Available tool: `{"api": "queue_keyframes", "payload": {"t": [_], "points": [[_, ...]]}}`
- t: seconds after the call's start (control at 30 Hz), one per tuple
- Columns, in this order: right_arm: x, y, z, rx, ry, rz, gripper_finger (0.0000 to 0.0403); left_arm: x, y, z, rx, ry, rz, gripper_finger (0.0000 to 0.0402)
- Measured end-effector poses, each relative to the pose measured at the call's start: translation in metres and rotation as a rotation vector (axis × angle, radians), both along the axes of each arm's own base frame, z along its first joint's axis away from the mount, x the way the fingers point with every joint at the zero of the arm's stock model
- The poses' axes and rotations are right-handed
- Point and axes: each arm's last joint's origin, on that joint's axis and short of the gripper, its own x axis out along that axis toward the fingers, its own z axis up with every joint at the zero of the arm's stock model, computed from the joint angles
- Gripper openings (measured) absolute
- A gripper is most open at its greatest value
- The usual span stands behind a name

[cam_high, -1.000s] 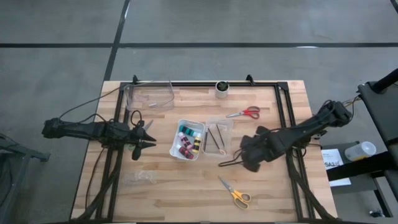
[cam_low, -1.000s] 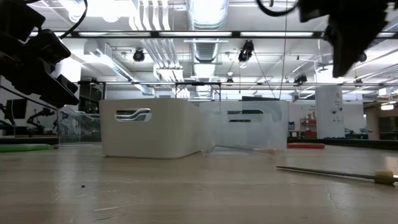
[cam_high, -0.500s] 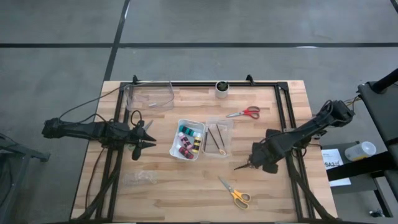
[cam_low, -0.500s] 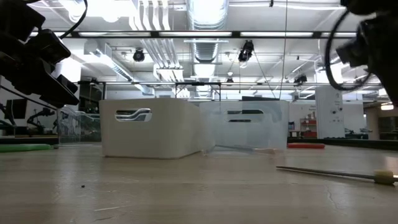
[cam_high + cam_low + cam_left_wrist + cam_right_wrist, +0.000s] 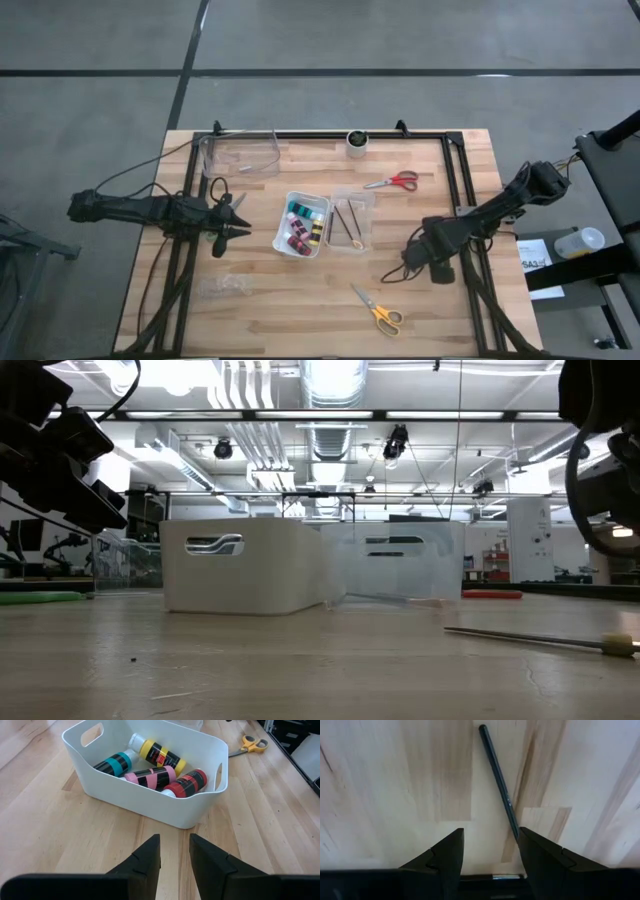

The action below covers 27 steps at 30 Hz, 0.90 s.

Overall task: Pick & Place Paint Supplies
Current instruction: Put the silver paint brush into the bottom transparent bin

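The left tool (image 5: 232, 232) waits over the left side of the table (image 5: 300, 300), its two fingers a little apart with nothing between them. Just ahead of it stands the white bin (image 5: 150, 795), already holding the teal bottle (image 5: 114, 763), the yellow-and-black bottle (image 5: 157, 754), the pink-purple bottle (image 5: 150, 776) and the red bottle (image 5: 187, 782). Beside that bin, farther from the left tool, the clear tray (image 5: 350, 220) holds thin dark brushes.

The step in hand looks like picking up a loose brush (image 5: 497, 775). The right tool (image 5: 412, 262) hangs low over the table to the right of the clear tray, fingers spread and empty. In its wrist view the dark stick lies flat on the wood directly ahead, running in toward the gap between the fingers and close along one of them — whether the fingers already touch the wood I cannot say.

Still loose are the yellow scissors (image 5: 378, 312), near the right tool on its front-edge side, and the red scissors (image 5: 394, 182), farther off toward the back edge.

The next move calls for centring the stick between the fingers, going down until the tips meet the table and closing — a thin, flat thing like this may roll or slip out, so the tips need to come right down to the wood.
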Motion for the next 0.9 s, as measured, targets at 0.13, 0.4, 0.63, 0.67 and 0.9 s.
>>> {"api": "queue_keyframes", "payload": {"t": [0.13,0.4,0.63,0.67,0.9], "points": [[-0.004,-0.003,-0.005,-0.009,0.02,0.05,0.0185,0.0,0.0,0.0,0.0,0.0,0.0,0.0108],[-0.006,-0.018,-0.016,-0.015,0.045,-0.006,0.0185,0.0,0.0,0.0,0.0,0.0,0.0,0.0108],[-0.004,-0.032,-0.024,0.02,0.038,0.02,0.0185,0.0,0.0,0.0,0.0,0.0,0.0,0.0108],[-0.004,-0.033,-0.024,0.023,0.038,0.014,0.0185,0.0,0.0,0.0,0.0,0.0,0.0,0.0108],[-0.001,-0.036,-0.025,0.052,0.018,-0.01,0.0185,0.0,0.0,0.0,0.0,0.0,0.0,0.0108]]}}
